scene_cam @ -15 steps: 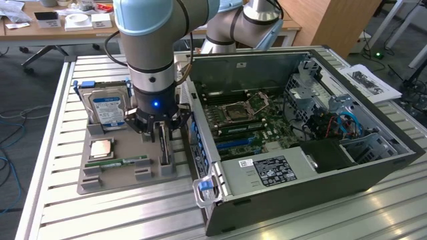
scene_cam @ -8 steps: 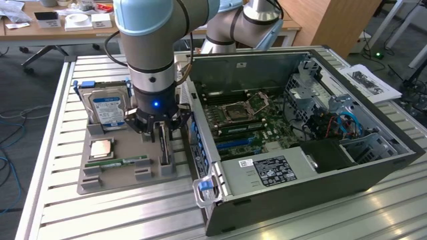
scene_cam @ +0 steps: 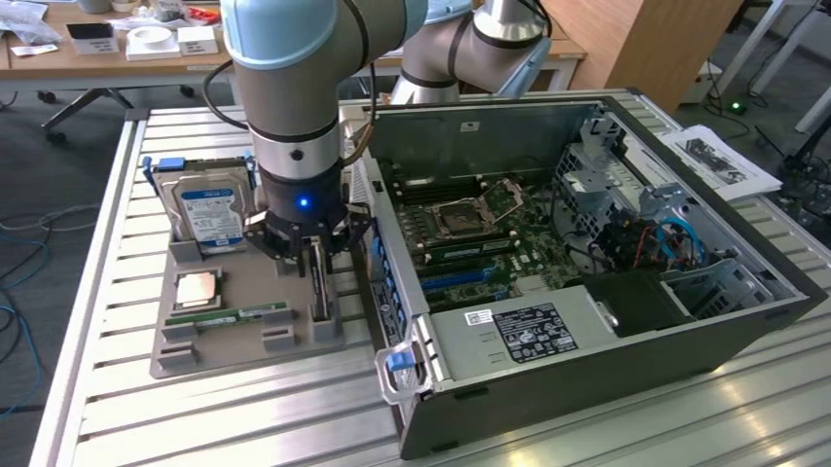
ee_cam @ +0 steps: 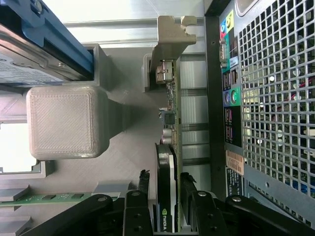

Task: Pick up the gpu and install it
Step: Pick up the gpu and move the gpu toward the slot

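The gripper (scene_cam: 315,265) (ee_cam: 165,176) is down over the grey printed holder tray (scene_cam: 247,352), its two black fingers (ee_cam: 144,184) set one on each side of the gpu (scene_cam: 319,297) (ee_cam: 167,157). The jaws are apart and straddle the card. In the wrist view a thin gap shows between one finger and the card's face, and the other finger sits just beside it, so no firm clamp is visible.

The gpu stands on its long edge in a slot of the tray, on the side nearest the computer case (scene_cam: 727,341). Its pale metal bracket (ee_cam: 172,34) is at the end far from the fingers.

On the same tray, a hard drive with a blue label (scene_cam: 208,209) (ee_cam: 29,59) stands upright in the far corner. A processor (scene_cam: 198,289) lies flat in front of it, and a green memory stick (scene_cam: 240,316) (ee_cam: 44,197) lies nearer the front edge.

The case lies open on the exterior view's right of the tray, showing its motherboard (scene_cam: 481,233) and labelled power supply (scene_cam: 520,336). In the wrist view its perforated rear panel (ee_cam: 275,98) runs just beside the card. Everything rests on a slatted metal table (scene_cam: 195,428).
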You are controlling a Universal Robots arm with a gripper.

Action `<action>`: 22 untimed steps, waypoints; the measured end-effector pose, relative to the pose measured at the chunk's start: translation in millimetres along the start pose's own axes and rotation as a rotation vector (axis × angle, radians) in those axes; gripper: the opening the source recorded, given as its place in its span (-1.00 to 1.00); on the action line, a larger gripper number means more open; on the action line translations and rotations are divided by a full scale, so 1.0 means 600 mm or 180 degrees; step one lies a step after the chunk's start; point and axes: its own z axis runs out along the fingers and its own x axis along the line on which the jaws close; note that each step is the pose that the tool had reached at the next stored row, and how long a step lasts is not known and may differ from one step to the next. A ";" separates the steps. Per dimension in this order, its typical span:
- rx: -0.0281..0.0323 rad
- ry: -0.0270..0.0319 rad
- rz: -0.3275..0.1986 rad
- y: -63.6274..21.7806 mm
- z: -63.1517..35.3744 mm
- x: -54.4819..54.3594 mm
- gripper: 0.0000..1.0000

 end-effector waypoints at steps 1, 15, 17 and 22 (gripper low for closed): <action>0.0000 0.0000 0.0000 0.000 0.000 0.000 -0.23; 0.0000 0.0000 0.0000 0.004 0.000 0.000 -0.23; 0.0000 0.0000 0.0000 0.005 0.001 0.000 -0.23; 0.0000 0.0000 0.0000 0.005 0.001 0.000 -0.23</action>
